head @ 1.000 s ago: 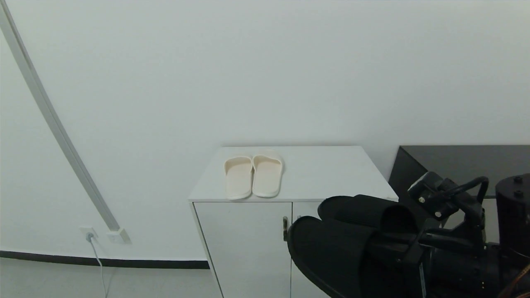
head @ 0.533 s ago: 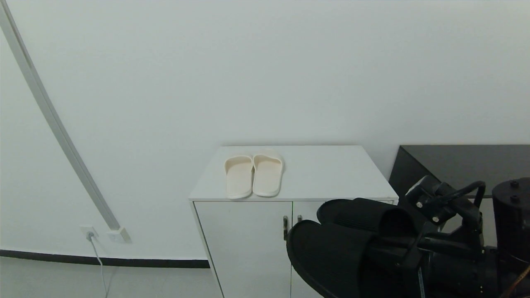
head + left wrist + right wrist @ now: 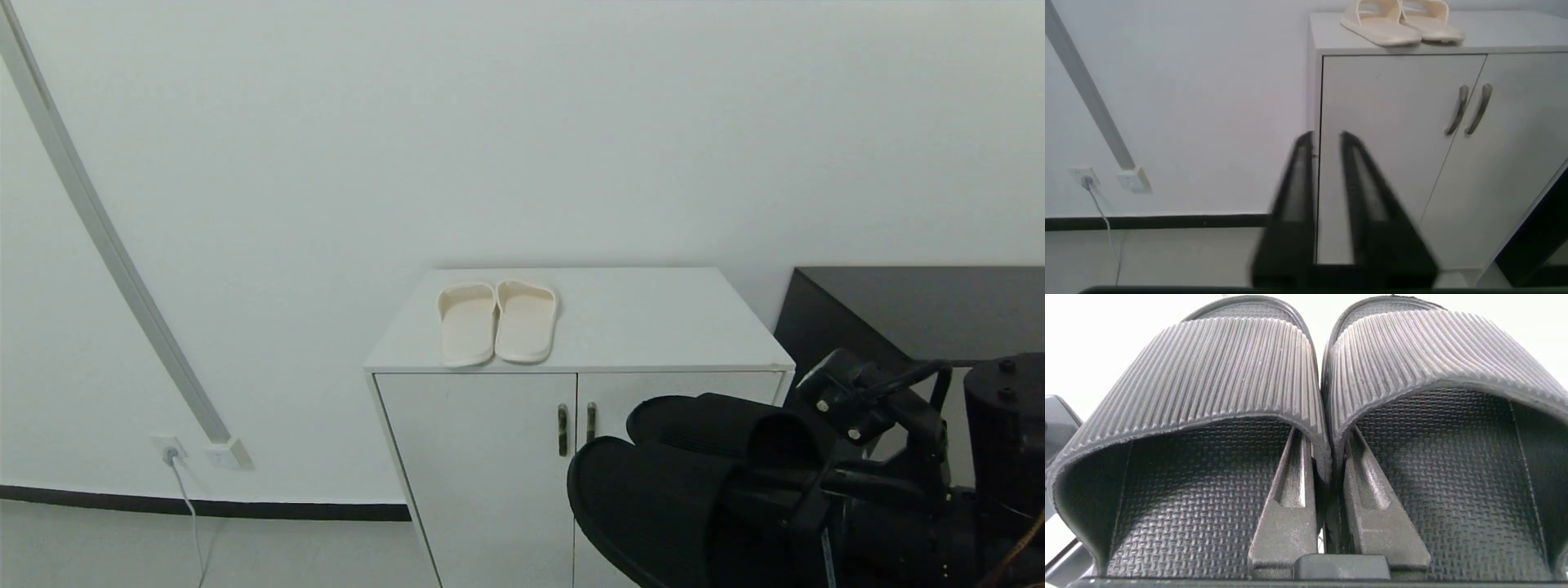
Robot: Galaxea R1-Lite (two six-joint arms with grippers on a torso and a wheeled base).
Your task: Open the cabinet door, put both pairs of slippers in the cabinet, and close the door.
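Observation:
A white cabinet (image 3: 653, 327) stands against the wall with both doors shut, its two handles (image 3: 575, 427) side by side at the middle. A cream pair of slippers (image 3: 496, 322) lies on its top, toward the left. A black pair of slippers (image 3: 678, 490) hangs in front of the right door, held side by side. My right gripper (image 3: 1327, 449) is shut on their inner strap edges. My left gripper (image 3: 1327, 143) is low and faces the left door (image 3: 1388, 155), fingers close together with nothing between them. The cream slippers (image 3: 1403, 20) lie above it.
A black table (image 3: 922, 310) stands right of the cabinet, close to my right arm. A wall socket (image 3: 167, 449) with a cable and a slanted grey conduit (image 3: 98, 229) are on the wall to the left. Open floor lies left of the cabinet.
The whole head picture has shifted: the cabinet sits higher in it and more of the doors shows. The black slippers stay in my right gripper, a little lower against the cabinet.

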